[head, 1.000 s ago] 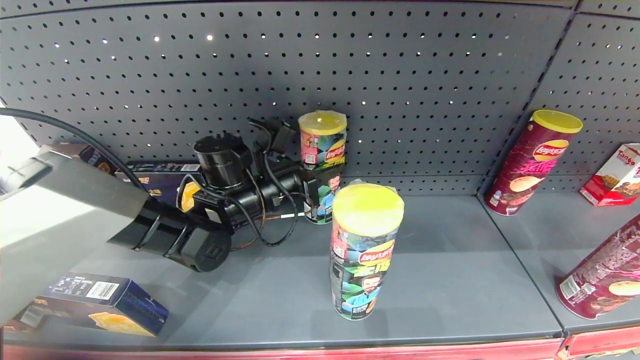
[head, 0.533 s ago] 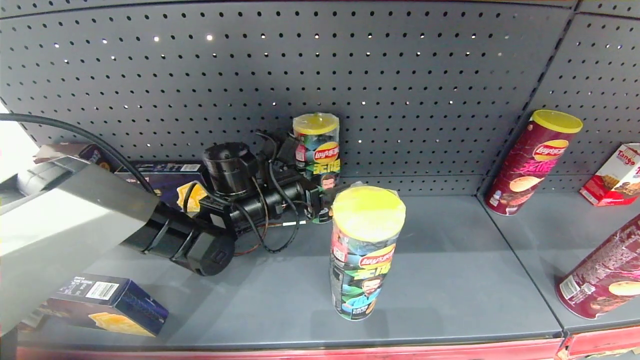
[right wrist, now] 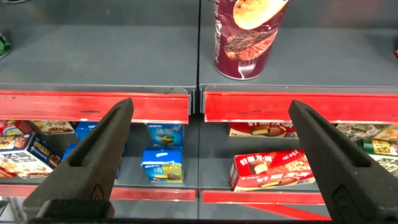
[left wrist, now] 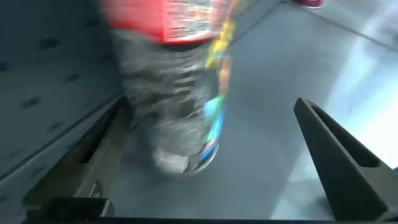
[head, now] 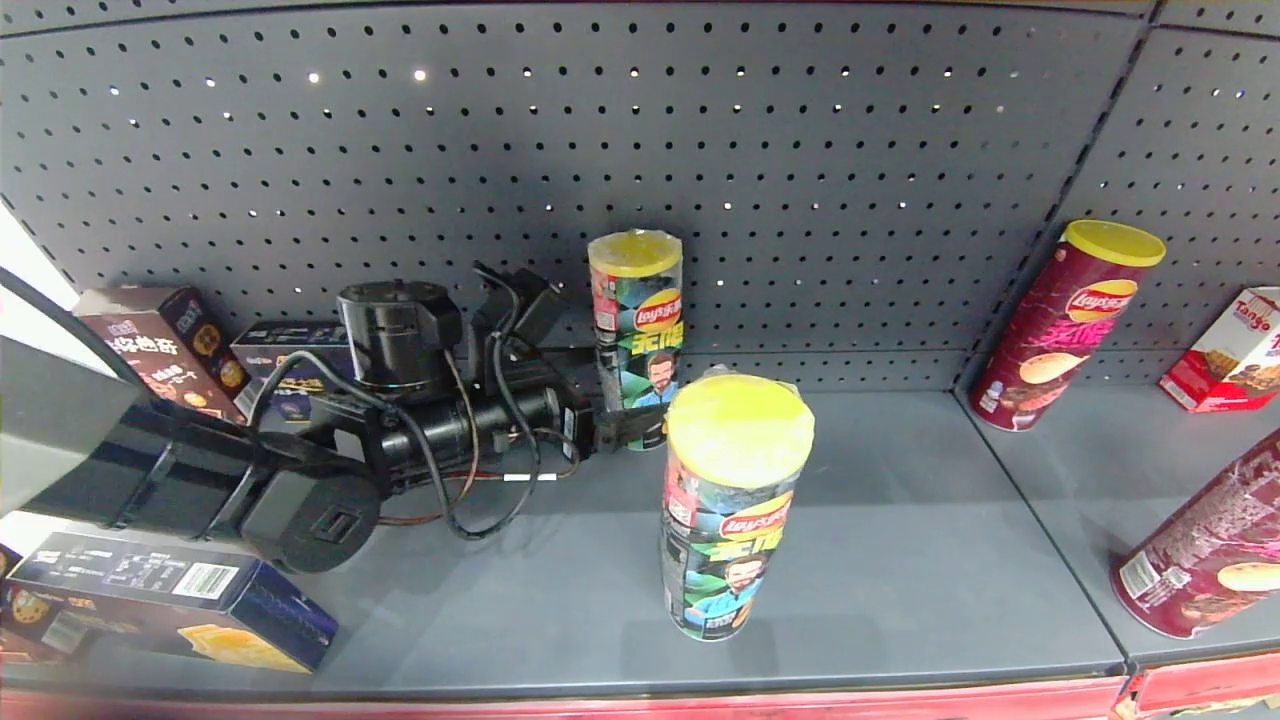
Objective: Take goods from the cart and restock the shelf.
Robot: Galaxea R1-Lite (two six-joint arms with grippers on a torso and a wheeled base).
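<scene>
1. Between the spread fingers of the left claw (left wrist: 211,107), the rear chip can (head: 637,330) is a blur in the wrist view (label unreadable, top cut off). Contact cannot be judged.
2. Ahead of that claw, the can stands upright on the shelf (head: 900,560), its long axis vertical and yellow lid up, near the pegboard (head: 800,150).
3. Right claw (right wrist: 211,104) gapes wide, holding nothing.

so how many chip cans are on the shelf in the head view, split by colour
green chip cans: 2
maroon chip cans: 2
total: 4
</scene>
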